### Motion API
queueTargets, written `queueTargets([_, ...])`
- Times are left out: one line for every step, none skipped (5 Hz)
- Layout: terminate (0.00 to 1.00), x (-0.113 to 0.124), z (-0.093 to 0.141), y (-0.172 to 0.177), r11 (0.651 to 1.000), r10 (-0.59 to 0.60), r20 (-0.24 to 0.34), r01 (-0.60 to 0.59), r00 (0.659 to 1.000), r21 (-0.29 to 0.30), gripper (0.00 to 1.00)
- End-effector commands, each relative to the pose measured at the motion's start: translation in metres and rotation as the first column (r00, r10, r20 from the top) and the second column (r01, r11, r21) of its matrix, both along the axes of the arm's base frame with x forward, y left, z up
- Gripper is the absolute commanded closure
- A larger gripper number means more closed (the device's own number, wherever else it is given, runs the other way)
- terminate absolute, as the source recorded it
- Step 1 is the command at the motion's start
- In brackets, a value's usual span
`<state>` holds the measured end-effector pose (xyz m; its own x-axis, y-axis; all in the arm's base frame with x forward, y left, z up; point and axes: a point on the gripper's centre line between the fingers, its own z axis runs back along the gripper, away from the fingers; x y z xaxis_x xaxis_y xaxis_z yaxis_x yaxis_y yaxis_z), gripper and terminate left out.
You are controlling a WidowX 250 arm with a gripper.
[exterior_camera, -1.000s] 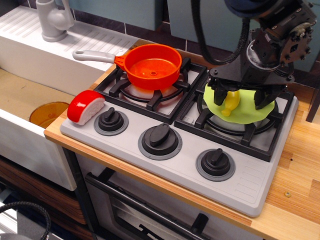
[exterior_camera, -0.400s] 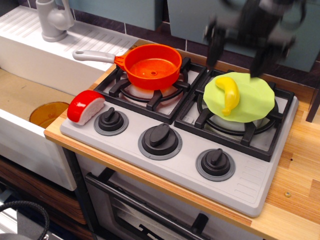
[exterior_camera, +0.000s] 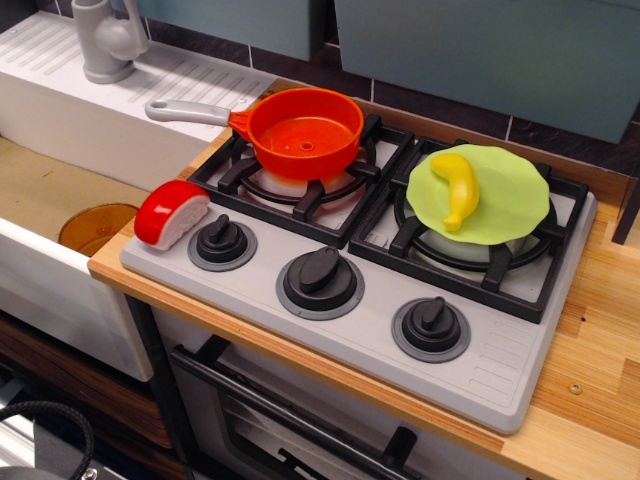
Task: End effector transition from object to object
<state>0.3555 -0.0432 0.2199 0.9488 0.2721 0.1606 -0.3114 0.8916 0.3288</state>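
Toy stove (exterior_camera: 340, 330) with orange pan (exterior_camera: 305, 132), yellow banana (exterior_camera: 457, 186) on green plate (exterior_camera: 505, 200); possibly no readable writing; gripper fingers unseen, state unknowable.

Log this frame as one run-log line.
gripper: out of view | banana: lying on green plate, right burner | orange pan: left burner, empty | red-white item: stove's left edge

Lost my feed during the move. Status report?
Gripper out of view. Yellow banana lying on green plate, right burner. Orange pan on left burner. Nothing blocking the stovetop.
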Motion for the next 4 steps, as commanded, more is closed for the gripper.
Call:
queueTargets([0.00, -0.014, -0.014, 0.068, 0.995, -0.072, 0.091, 0.078, 0.993, -0.066, 0.00])
queueTargets([0.00, -0.022, -0.048, 0.103, 0.988, -0.113, 0.135, 0.126, 0.984, -0.087, 0.00])
queueTargets([0.00, -0.031, -0.081, 0.128, 0.983, -0.142, 0.181, 0.159, 0.973, -0.087, 0.00])
queueTargets([0.00, -0.042, -0.108, 0.145, 0.981, -0.158, 0.214, 0.177, 0.964, -0.075, 0.00])
